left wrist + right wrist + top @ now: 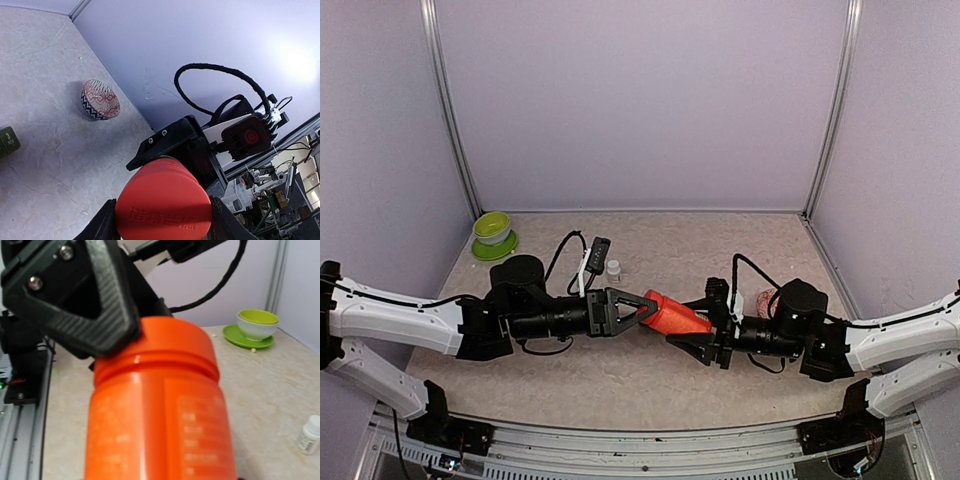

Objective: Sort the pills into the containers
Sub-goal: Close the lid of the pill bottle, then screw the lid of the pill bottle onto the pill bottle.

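Containers (7, 141): only one dark green square box is showing, sitting on the table (620, 385) and cut off by the left edge of the left wrist view. It is not showing in the top view.

Orange pill bottle (672, 314) is hanging in the air over the middle of the table, lying roughly level between the two arms.
- Left hand (647, 305) is pinching its red cap (162, 205), one finger pressing on either side.
- Right hand (705, 320) is clamping the bottle's body from the opposite end, fingers above and below.

Patterned bowl (100, 99) is sitting near the right wall, well apart from the green box and mostly hiding behind the right arm in the top view.

Small white bottle (613, 268) is standing upright behind the left hand, just beside a black device (599, 250) with a looping cable.

Lime-green bowl (492, 227) is nested in a white bowl on a green saucer (496, 247) in the far-left corner, close to the left wall.

Edges: walls are closing in the back and both sides, and a metal rail (640, 440) is running along the near edge. Open table is lying in front of the bottle down to the rail, and across the back from the black device to the right wall.
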Available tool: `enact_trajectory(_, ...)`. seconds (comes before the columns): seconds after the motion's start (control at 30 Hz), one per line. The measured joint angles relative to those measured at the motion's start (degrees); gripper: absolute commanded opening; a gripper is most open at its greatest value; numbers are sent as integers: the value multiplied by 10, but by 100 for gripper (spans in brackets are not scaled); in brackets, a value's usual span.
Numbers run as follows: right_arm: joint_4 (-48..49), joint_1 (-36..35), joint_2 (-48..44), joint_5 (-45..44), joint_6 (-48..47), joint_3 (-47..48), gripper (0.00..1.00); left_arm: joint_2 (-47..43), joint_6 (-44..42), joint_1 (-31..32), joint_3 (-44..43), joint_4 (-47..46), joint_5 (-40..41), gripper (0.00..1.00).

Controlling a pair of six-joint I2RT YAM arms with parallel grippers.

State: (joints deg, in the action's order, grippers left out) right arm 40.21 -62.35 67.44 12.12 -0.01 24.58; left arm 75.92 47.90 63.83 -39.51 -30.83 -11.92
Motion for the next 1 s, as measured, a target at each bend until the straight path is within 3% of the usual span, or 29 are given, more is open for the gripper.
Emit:
enact_trajectory(0.3, -2, -5, -4, -9, -12, 0, 29, 8, -16, -5, 0, -17, -19, 51)
enact_trajectory(0.7, -13, -5, -21, 77, 78, 0, 28, -11, -146, -8, 12, -26, -101, 52)
enact_trajectory(0.83, -12, -5, -21, 103, 116, 0, 28, -19, -180, -4, 16, -22, -112, 61)
enact_trajectory(1.0, -3, -13, -21, 122, 142, 0, 27, -22, -201, 5, 19, -18, -119, 94)
